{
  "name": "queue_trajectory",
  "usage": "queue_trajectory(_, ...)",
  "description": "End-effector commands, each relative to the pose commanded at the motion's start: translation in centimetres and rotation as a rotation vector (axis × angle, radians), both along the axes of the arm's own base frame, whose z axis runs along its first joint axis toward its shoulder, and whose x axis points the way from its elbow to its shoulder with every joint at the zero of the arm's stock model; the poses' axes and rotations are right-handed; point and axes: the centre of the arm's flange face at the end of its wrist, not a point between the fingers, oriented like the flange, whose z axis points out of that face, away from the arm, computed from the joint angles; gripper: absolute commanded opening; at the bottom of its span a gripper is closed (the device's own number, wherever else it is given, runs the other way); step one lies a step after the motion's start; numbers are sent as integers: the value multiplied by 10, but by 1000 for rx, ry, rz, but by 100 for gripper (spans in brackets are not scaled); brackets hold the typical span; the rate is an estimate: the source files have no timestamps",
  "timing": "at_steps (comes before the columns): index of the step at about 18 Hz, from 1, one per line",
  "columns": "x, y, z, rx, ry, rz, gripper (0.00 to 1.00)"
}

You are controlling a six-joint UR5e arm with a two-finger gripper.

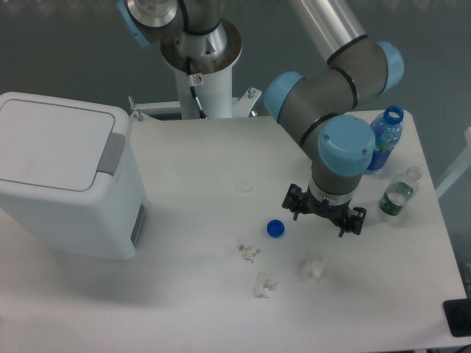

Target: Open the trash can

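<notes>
The trash can (pixel 66 180) is seen lid-down at the table's left edge, well apart from the gripper (pixel 324 218), which is open, hung empty over the right.

Grey arm (pixel 324 103), blue joint caps

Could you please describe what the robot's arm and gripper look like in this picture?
The arm has silver metallic tubes joined by dark grey cylindrical joints with light blue round end caps. It rises from a white pedestal, where a thin black cable with a small red-and-white tag runs down. The gripper is a small black assembly below a white ring at the wrist; its two fingers are open and point down.
</notes>
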Motion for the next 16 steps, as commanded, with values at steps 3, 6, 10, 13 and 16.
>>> queue_trajectory(3, -5, -5, 3, 4, 4, 11, 100)
queue_trajectory(6, -9, -9, 7, 10, 10, 20, 100)
queue_trajectory(10, -15, -16, 12, 18, 19, 32, 100)
queue_trajectory(13, -26, -29, 10, 15, 18, 56, 100)
queue_trajectory(16, -37, -44, 11, 17, 21, 83, 100)
